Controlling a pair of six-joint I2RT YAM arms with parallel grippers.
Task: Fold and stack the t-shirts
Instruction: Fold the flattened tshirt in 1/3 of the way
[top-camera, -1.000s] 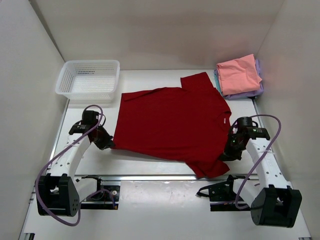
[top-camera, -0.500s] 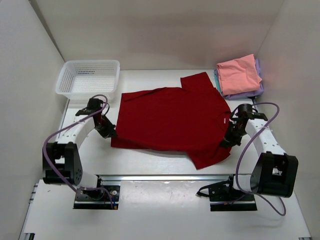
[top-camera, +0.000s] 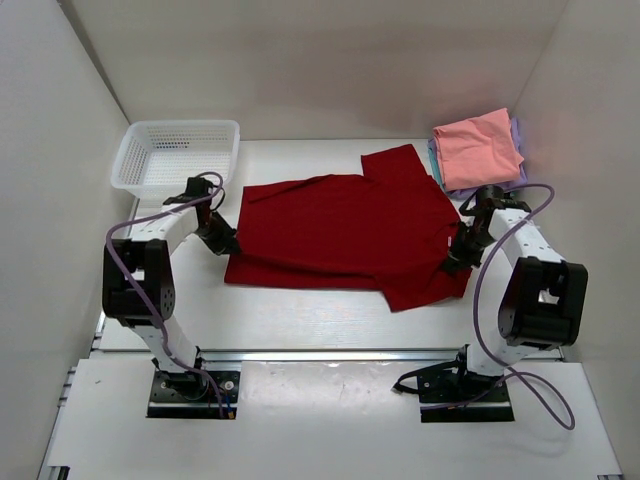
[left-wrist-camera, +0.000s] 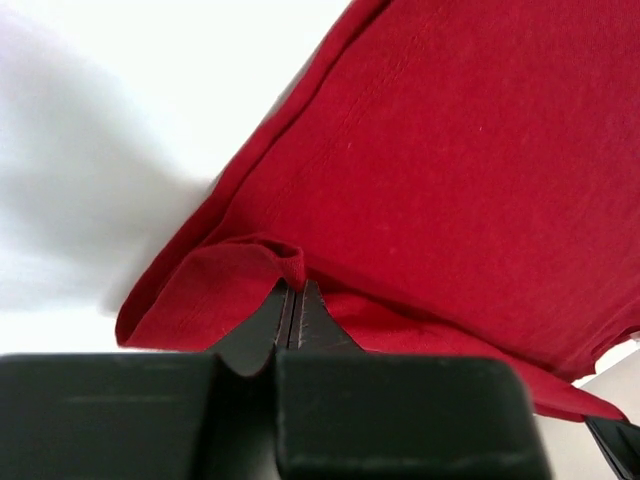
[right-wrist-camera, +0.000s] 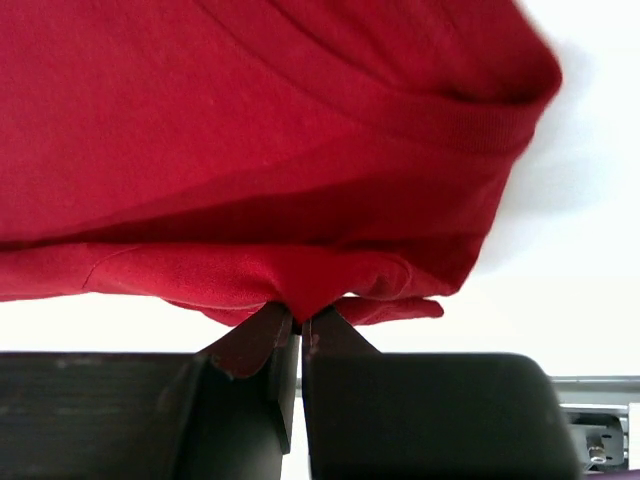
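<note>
The salmon pink shirt (top-camera: 478, 147) hides most of the lavender shirt (top-camera: 500, 186) and teal shirt (top-camera: 434, 158); wrist views crop the dark red t-shirt (left-wrist-camera: 450, 180).

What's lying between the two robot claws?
The dark red t-shirt spans the whole stretch from left gripper to right gripper, both pinching its edges; the top view shows it.

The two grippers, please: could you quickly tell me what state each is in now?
Left gripper: closed, pinching an edge of the large dark red cloth t-shirt.
Right gripper: closed, pinching the same t-shirt's opposite side.
</note>
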